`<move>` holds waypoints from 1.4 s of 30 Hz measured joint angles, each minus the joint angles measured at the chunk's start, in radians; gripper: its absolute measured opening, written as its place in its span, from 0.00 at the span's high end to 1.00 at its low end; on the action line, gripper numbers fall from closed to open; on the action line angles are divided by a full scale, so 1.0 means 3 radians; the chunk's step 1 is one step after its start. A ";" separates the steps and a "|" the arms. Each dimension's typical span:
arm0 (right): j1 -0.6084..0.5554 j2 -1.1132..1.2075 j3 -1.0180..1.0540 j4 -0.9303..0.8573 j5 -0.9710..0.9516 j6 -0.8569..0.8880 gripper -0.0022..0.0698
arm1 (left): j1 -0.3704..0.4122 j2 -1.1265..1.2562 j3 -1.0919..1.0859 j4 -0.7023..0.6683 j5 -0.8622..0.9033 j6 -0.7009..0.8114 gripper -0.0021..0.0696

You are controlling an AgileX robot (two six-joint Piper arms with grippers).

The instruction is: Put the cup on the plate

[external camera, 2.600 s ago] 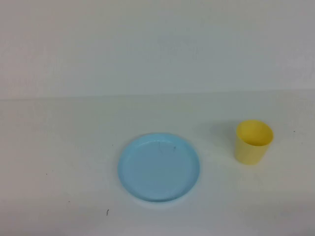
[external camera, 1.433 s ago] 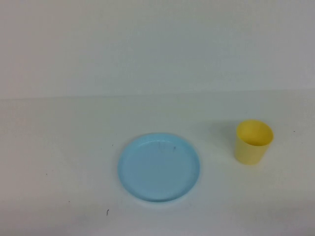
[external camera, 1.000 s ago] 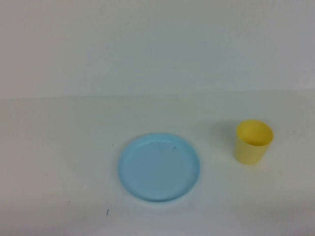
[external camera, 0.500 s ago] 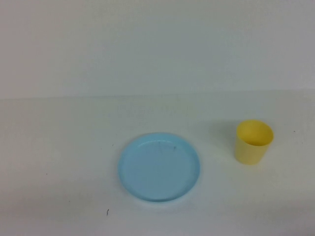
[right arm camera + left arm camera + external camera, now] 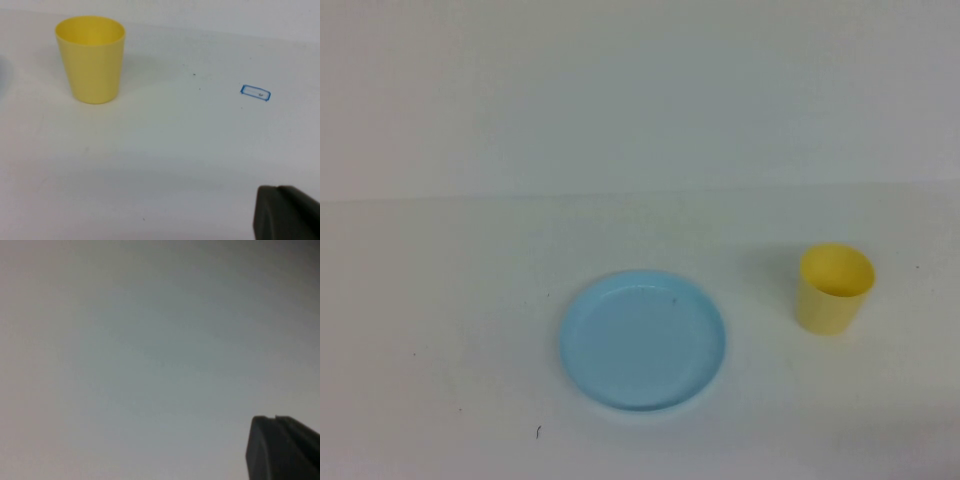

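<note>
The yellow cup (image 5: 834, 289) stands upright on the white table, to the right of the light blue plate (image 5: 642, 340), with a gap between them. The plate lies flat and has nothing on it. The cup also shows in the right wrist view (image 5: 90, 59), standing some way ahead of my right gripper (image 5: 276, 188), whose dark fingers are pressed together and hold nothing. My left gripper (image 5: 275, 418) is shut too and faces only bare white surface. Neither gripper shows in the high view.
A small blue rectangular mark (image 5: 255, 93) lies on the table (image 5: 470, 300) near the cup. A few tiny dark specks (image 5: 538, 432) dot the white table. A white wall rises behind the table.
</note>
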State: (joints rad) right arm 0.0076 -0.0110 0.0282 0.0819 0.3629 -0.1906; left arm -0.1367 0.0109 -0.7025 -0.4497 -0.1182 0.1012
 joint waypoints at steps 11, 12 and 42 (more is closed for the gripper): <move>0.0000 0.0000 0.0000 0.0000 0.0000 0.0000 0.97 | 0.0000 0.0975 -0.1092 0.0930 0.1740 0.0163 0.97; 0.0000 0.0000 0.0000 0.0000 0.0000 0.0000 0.97 | 0.0000 0.1122 -0.1160 0.0945 0.1925 0.0185 0.97; 0.0000 0.0000 0.0000 0.0000 0.0000 0.0000 0.97 | 0.0000 0.4387 -0.1304 -0.0942 0.2757 0.1863 0.97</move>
State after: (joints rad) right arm 0.0076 -0.0110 0.0282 0.0819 0.3629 -0.1906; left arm -0.1367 1.3270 -1.0936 -0.7324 0.7091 0.6602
